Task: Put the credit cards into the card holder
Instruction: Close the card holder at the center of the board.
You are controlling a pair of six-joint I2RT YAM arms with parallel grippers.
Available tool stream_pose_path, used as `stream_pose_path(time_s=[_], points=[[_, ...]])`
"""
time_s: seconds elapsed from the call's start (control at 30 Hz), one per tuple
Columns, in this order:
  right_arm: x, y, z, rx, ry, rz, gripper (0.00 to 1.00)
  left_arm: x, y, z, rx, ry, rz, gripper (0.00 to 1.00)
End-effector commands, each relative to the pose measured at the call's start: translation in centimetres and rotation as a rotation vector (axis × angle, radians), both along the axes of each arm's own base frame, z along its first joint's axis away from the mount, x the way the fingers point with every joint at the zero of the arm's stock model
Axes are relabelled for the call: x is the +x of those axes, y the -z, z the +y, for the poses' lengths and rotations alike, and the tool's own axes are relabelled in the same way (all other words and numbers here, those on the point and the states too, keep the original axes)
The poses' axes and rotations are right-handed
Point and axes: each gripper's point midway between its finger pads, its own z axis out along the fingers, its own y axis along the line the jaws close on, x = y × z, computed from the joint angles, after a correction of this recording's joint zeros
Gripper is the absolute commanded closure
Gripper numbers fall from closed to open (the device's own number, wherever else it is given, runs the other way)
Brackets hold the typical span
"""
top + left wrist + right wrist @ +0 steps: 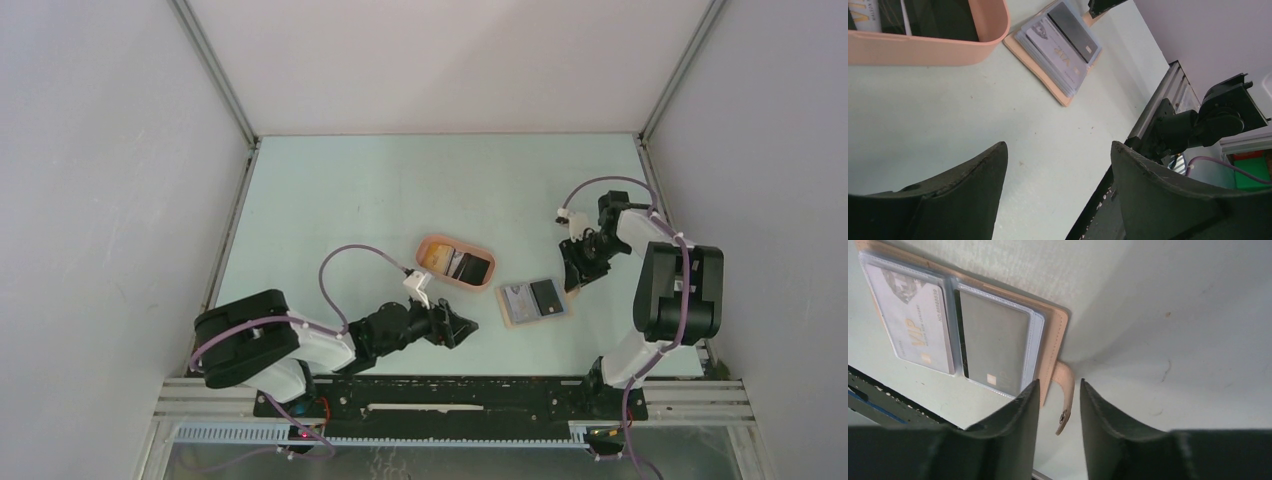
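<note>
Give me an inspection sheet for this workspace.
Surface: pale green table, a few small dark specks.
Job's things: holder lies open, with a VIP card and a black card in its sleeves; more cards in the peach tray.
Clutter: nothing seen.
Grippers: left gripper open, empty, short of the tray; right gripper narrowly open over the holder's strap, contact unclear.
Cables: a purple cable loops over each arm.
Surroundings: plain walls; metal rail at the near edge.
</note>
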Motion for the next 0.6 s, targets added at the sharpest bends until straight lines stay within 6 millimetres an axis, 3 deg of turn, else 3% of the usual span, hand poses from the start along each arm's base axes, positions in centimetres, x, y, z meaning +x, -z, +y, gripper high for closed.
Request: stream_pose_path(time_s=[0.0,0.1,0.27,0.57], points=[[-1.0,0.4,-0.2,-0.003,-0.012,0.042,0.61,0.5,-3.1,-2.2,-0.090,0.019,-0.030,0.20],[-1.1,0.7,-0.4,-0.011,-0.012,0.055,0.72,0.4,-3.1,-2.3,-0.090,0.021,-0.029,0.20],[-0.9,-0.6,-0.3,-0.010,-0.021,0.007,1.00,0.5,-3.1,-2.7,-0.090,0.027,-0.029,0.20],[-0.1,-5.6,0.1,-0.021,-0.116,-0.293,1.00,1.0,-4.9,-3.7,-0.049,0.082,-0.178,0.17]])
